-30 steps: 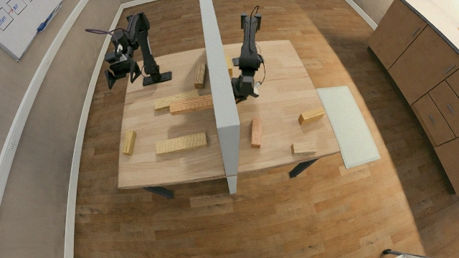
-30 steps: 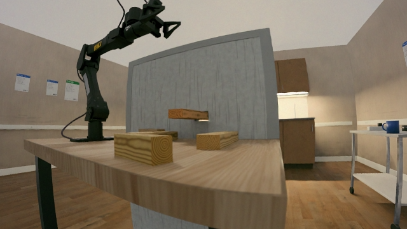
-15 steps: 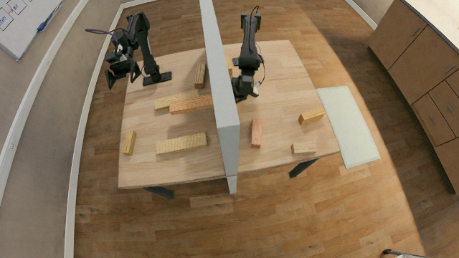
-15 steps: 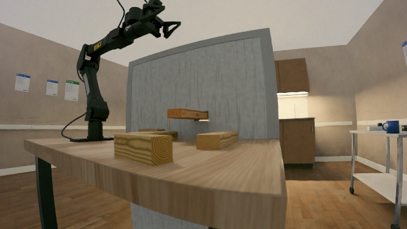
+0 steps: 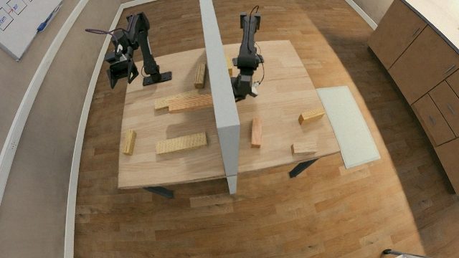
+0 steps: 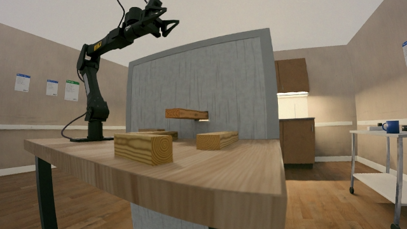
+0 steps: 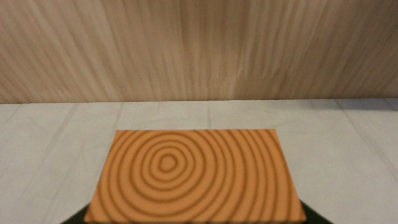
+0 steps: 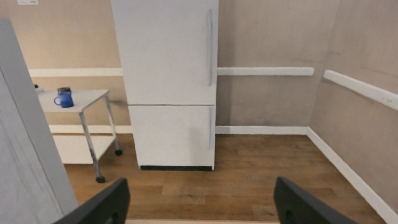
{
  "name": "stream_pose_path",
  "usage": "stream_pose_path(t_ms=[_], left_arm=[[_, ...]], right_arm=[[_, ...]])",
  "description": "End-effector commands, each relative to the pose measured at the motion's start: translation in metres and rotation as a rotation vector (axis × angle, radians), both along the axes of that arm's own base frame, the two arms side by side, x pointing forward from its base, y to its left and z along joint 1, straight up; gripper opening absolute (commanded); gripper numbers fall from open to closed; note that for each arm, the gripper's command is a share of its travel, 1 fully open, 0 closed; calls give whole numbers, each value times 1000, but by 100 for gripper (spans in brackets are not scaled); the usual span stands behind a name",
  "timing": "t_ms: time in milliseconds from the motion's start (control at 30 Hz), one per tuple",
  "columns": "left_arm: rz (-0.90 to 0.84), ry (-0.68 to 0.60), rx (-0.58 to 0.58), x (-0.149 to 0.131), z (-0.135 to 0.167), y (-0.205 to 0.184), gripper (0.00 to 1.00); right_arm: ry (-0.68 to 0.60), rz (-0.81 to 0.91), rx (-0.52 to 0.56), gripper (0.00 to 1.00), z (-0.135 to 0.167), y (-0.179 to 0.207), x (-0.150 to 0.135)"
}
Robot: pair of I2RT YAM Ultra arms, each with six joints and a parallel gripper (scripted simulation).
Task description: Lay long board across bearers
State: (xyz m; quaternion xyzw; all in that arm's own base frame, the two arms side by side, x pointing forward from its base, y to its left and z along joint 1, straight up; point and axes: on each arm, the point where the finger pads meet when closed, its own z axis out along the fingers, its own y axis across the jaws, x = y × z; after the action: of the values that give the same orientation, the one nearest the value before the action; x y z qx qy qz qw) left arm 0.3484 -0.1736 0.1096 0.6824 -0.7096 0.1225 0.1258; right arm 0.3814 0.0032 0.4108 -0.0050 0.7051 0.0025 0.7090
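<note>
The long orange board [image 5: 190, 103] sticks through the slot in the grey panel wall [image 5: 219, 86] and hangs level above the table. In the exterior view its end [image 6: 186, 114] pokes out of the wall. My left gripper [image 5: 244, 89] is close against the wall's other face and is shut on the board. The board's ringed end [image 7: 192, 175] fills the left wrist view. Two long pale blocks [image 5: 181, 143] [image 5: 172, 100] and two short ones [image 5: 200, 75] [image 5: 129, 142] lie on the table on the far side. My right gripper [image 5: 121, 73] [image 6: 162, 27] is open and empty, raised high beyond the table's edge.
Three short offcuts [image 5: 256, 132] [image 5: 311, 115] [image 5: 304, 147] lie on the left arm's side of the wall. A yellow piece [image 5: 229, 64] lies near the wall. A pale mat [image 5: 347, 125] lies on the floor beside the table. The right wrist view faces a fridge [image 8: 167, 85].
</note>
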Motion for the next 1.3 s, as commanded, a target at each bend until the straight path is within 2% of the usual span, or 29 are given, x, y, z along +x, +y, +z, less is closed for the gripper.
stream_pose_path(t_ms=[0, 33, 67, 100, 200, 267, 333, 500, 533, 567, 600, 633, 700, 733, 767, 800, 833, 900, 1067, 1267], left_arm=[[1, -93, -83, 16, 36, -14, 0], [3, -93, -83, 16, 36, -14, 0], [6, -93, -83, 17, 36, -12, 0], [7, -93, -83, 17, 36, -12, 0], [7, -93, -83, 17, 36, -12, 0], [7, -93, -83, 17, 36, -12, 0], [7, -93, -83, 17, 36, -12, 0], [7, -93, -83, 17, 36, -12, 0], [7, -93, -83, 17, 36, -12, 0], [7, -93, -83, 17, 36, -12, 0], [7, -93, -83, 17, 36, -12, 0], [7, -93, -83, 17, 36, -12, 0], [7, -93, -83, 17, 36, -12, 0], [7, -93, -83, 17, 36, -12, 0], [7, -93, -83, 17, 36, -12, 0], [7, -93, -83, 17, 36, -12, 0], [7, -93, -83, 17, 36, -12, 0], [7, -93, -83, 17, 36, -12, 0], [7, -93, -83, 17, 36, -12, 0], [7, -93, -83, 17, 36, -12, 0]], right_arm=[[-56, -12, 5, 78, 27, -3, -9], [-56, -12, 5, 78, 27, -3, -9], [78, 55, -35, 78, -22, 13, 11], [72, 83, -67, 78, -13, 19, 11], [187, 230, -189, 78, -47, 51, 20], [221, 332, -272, 78, -57, 73, 22], [221, 332, -272, 78, -57, 73, 22], [354, 580, -407, 78, -113, 122, 24], [304, 540, -400, 78, -94, 117, 27], [360, 580, -401, 78, -115, 125, 27], [374, 613, -417, 78, -122, 131, 26], [439, 706, -445, 78, -148, 146, 20], [451, 836, -506, 78, -161, 167, 11], [387, 773, -504, 78, -137, 159, 19], [447, 815, -497, 78, -159, 167, 17], [456, 848, -508, 78, -165, 173, 14], [509, 943, -525, 78, -188, 186, 4], [509, 943, -525, 78, -188, 186, 4], [506, 1263, -606, 78, -217, 230, -28], [534, 1382, -611, 78, -238, 252, -39]])
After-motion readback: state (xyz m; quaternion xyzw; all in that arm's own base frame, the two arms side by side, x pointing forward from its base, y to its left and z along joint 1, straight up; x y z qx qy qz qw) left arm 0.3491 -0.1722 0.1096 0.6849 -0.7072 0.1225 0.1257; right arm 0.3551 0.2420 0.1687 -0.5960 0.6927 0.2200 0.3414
